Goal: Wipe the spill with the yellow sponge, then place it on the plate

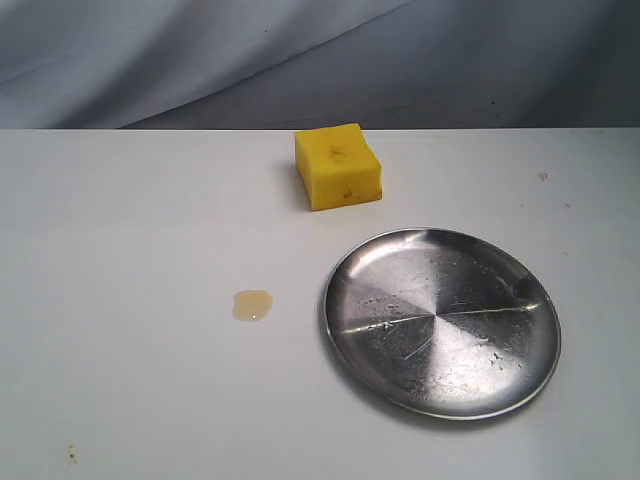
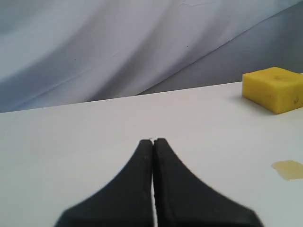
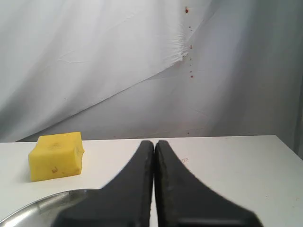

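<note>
A white surface (image 1: 120, 250) runs back to a draped pale cloth (image 1: 200, 50), with the yellow sponge (image 1: 338, 166) near its far edge, the plate (image 1: 440, 320) nearer on the right and the spill (image 1: 252, 304) just left of the plate. The right wrist view cuts the plate to a sliver of rim. The left claw (image 2: 153, 140) and right claw (image 3: 154, 142) are each pressed together, pointing level toward the cloth.

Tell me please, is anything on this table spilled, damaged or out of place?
Yes. A small amber puddle lies on the white table, left of the metal plate and apart from it. The yellow sponge farther back has small dark pits. The plate looks scratched.
</note>
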